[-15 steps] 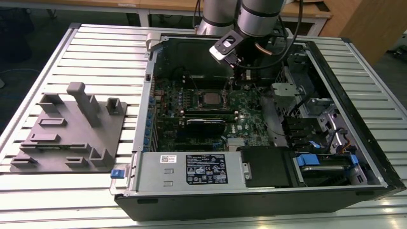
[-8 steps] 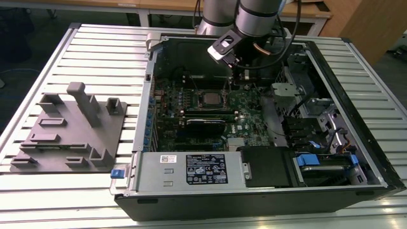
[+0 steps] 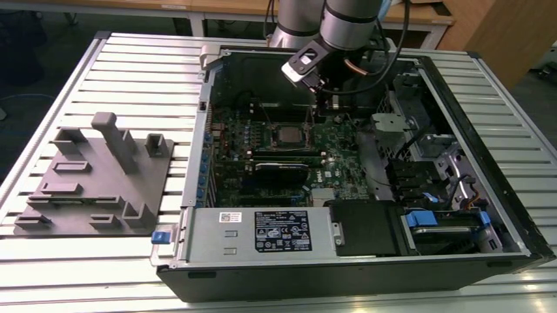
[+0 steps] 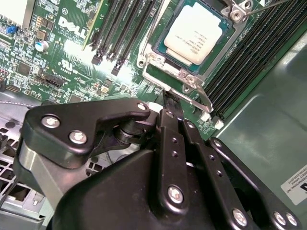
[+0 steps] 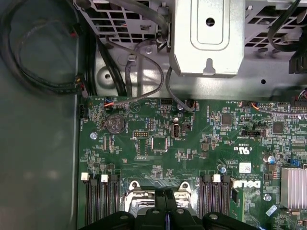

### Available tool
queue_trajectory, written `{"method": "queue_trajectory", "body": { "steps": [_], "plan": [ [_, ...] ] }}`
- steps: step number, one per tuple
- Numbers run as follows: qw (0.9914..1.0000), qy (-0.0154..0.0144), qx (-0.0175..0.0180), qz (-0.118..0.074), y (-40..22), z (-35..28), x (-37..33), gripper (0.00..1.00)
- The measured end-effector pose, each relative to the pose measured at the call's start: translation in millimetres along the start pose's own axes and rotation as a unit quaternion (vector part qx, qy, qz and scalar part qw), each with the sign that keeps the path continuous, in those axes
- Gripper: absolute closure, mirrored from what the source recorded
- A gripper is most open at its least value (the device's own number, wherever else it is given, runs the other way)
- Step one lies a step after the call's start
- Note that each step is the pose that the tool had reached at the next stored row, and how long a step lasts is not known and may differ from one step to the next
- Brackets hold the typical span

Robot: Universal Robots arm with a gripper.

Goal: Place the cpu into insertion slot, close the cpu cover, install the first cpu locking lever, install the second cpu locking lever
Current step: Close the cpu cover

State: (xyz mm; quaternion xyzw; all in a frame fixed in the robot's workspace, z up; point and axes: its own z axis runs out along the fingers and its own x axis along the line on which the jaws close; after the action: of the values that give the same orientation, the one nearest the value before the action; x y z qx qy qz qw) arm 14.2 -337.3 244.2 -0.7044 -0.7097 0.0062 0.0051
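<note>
Dull silver-grey metal marks the top of the cpu, which is seated flat in the insertion slot on the green circuit board. The cpu cover — a thin silvery frame — is raised open beside the chip, so that the chip's top is bare. Long black memory slots are ranged on either side of the socket.

The jaws are seen closed, their black fingertips pressed together with nothing visible between them. They are held just off one edge of the cover, to the side of the cpu and not above it; whether the tips touch the frame cannot be told. In the first wrist view the tips are found meeting over the socket's rim, between the two banks of memory slots.

In the exterior view the arm is seen over the open computer case, its end down inside near the socket. The case is laid on its side on the slatted metal desk. A grey moulded tray is set on the desk just beside the case, at the exterior view's left.
</note>
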Motion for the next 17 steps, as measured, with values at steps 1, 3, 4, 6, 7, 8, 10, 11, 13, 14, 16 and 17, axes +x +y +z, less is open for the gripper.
{"method": "queue_trajectory", "body": {
  "steps": [1, 3, 4, 6, 7, 8, 10, 11, 13, 14, 16, 17],
  "plan": [
    [1.0, 0.0, 0.0, 0.0, -0.4, 0.0, 0.0, 0.89],
    [1.0, 0.0, 0.0, 0.0, -0.7, 0.0, 0.0, 0.89],
    [1.0, 0.0, 0.0, 0.0, -0.9, 0.0, 0.0, 0.89],
    [1.0, 0.0, 0.0, 0.0, -0.9, 0.0, 0.0, 0.89],
    [1.0, 0.0, 0.0, 0.0, -0.9, 0.0, 0.0, 0.89],
    [1.0, 0.0, 0.0, 0.0, -0.9, 0.0, 0.0, 0.89],
    [1.0, 0.0, 0.0, 0.0, -1.2, 0.0, 0.0, 0.89],
    [1.0, 0.0, 0.0, 0.0, -1.3, 0.0, 0.0, 0.89],
    [1.0, 0.0, 0.0, 0.0, -1.9, 0.1, 0.0, 0.89],
    [1.0, 0.0, 0.0, 0.0, -2.3, 0.1, 0.0, 0.89],
    [1.0, 0.0, 0.0, 0.0, -3.8, 0.2, 0.0, 0.89],
    [1.0, 0.0, 0.0, 0.0, -4.9, 0.3, 0.1, 0.89]
  ]
}}
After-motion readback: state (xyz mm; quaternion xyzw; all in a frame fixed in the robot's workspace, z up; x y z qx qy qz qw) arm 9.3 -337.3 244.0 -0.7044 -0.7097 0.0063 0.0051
